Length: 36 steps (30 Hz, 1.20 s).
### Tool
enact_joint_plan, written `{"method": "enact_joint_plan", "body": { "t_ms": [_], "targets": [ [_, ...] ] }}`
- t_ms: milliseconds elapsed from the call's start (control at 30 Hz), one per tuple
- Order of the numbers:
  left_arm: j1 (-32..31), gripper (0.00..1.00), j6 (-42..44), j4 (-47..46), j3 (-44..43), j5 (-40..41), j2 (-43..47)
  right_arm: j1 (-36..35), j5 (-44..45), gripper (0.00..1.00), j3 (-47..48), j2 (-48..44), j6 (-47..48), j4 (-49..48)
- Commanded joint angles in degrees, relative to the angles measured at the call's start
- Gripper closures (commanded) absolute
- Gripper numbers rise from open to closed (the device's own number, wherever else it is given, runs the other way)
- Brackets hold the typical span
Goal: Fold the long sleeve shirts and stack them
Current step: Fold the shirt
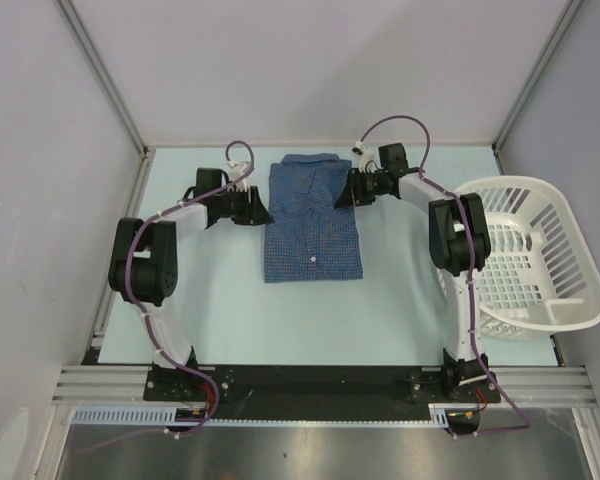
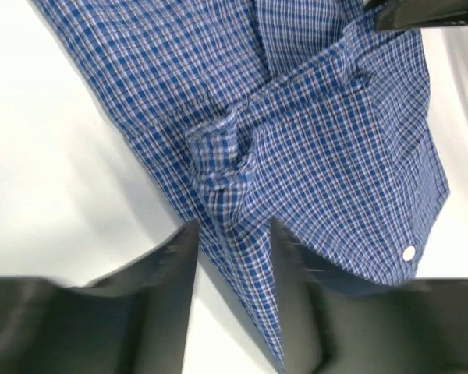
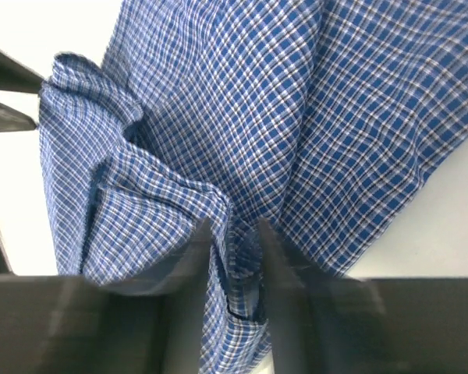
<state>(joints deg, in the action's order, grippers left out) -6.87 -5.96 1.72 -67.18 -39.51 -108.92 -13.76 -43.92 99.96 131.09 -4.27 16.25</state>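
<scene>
A pale mint-green bench [image 1: 240, 320] fills the middle of the overhead view. It is closed in on three sides by plain, matt, greyish-white walls: a back panel [image 1: 320, 70], a left panel [image 1: 30, 180] and a right panel [image 1: 580, 120]. Slim aluminium struts run down both back corners, the left strut [image 1: 105, 78] and the right strut [image 1: 538, 75]. Along the near edge lies an extruded aluminium rail [image 1: 100, 384] with a black plate [image 1: 310, 378] set on it. Nearer still are a white slotted cable duct [image 1: 110, 413] and a brushed metal sheet [image 1: 310, 450]. The light is even and soft, and the shadows are faint.
</scene>
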Motion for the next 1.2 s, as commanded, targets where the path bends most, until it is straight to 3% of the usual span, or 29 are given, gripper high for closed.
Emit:
{"method": "enact_joint_plan", "body": {
  "t_ms": [0, 33, 67, 100, 200, 233, 333, 367, 433, 467, 600, 733, 800, 933, 1000, 1033, 1100, 1167],
  "targets": [
    [1.5, 0.41, 0.7, 1.9, -0.7, -2.9, 3.0, 1.4, 0.3, 0.52, 2.4, -1.4, 0.7, 1.7],
    [2.7, 0.34, 0.7, 1.7, 1.0, -4.5, 4.9, 2.2, 0.3, 0.4, 1.9, -4.2, 1.2, 2.8],
    [3.4, 0.25, 0.8, 1.6, 1.9, -5.8, 9.4, 3.5, 0.2, 0.35, 1.3, -6.1, 1.9, 3.8],
    [3.6, 0.21, 1.3, 2.8, 2.7, -7.2, 11.6, 4.3, -0.2, 0.19, 0.3, -8.1, 2.6, 5.0],
    [2.5, 0.05, -0.2, 5.8, 6.5, -11.7, 19.8, 5.7, -2.6, 0.0, -6.3, -17.9, 2.5, 5.1],
    [0.6, 0.0, -1.4, 5.7, 9.1, -12.7, 21.5, 5.4, -3.6, 0.0, -8.6, -22.1, 1.0, 4.8],
    [-5.0, 0.01, -8.9, 1.6, 14.9, -13.7, 24.8, 2.5, -7.9, 0.0, -17.8, -27.3, -5.6, 0.8],
    [-6.6, 0.01, -13.8, -3.3, 16.3, -13.8, 24.9, 1.5, -8.9, 0.0, -19.7, -29.1, -12.3, -0.8],
    [-10.2, 0.0, -18.9, -11.1, 19.9, -13.9, 23.5, -2.0, -12.1, 0.0, -26.8, -30.2, -25.3, -9.0],
    [-11.2, 0.0, -23.7, -13.4, 20.8, -14.0, 22.2, -3.1, -13.5, 0.0, -32.8, -30.4, -29.6, -18.5],
    [-13.6, 0.01, -37.4, -30.2, 25.4, -14.6, 15.3, -6.5, -15.2, 0.0, -40.6, -25.4, -43.3, -31.7],
    [-12.9, 0.01, -40.9, -39.3, 27.0, -13.2, 5.1, -6.3, -13.9, 0.0, -43.4, -16.9, -45.4, -36.9],
    [-11.1, 0.01, -40.8, -38.5, 27.0, -12.4, 1.8, -5.3, -13.4, 0.0, -43.7, -11.8, -45.7, -38.4],
    [-5.1, 0.01, -35.6, -28.8, 26.5, -13.1, -2.3, -1.5, -13.1, 0.0, -42.8, -9.7, -41.1, -32.0],
    [-2.8, 0.0, -32.6, -23.8, 26.7, -19.0, 0.4, -0.7, -13.6, 0.0, -41.3, -13.1, -35.7, -26.9],
    [-2.7, 0.0, -27.1, -20.7, 26.4, -20.2, 2.6, -0.4, -14.4, 0.0, -39.7, -14.9, -34.7, -23.1],
    [-3.8, 0.01, -22.5, -16.8, 25.4, -23.4, 9.9, -0.6, -15.8, 0.0, -38.1, -18.8, -36.8, -23.5],
    [-5.3, 0.01, -23.2, -16.7, 23.4, -24.4, 13.0, -1.4, -16.4, 0.0, -35.7, -20.3, -40.4, -26.3]
  ]
}}
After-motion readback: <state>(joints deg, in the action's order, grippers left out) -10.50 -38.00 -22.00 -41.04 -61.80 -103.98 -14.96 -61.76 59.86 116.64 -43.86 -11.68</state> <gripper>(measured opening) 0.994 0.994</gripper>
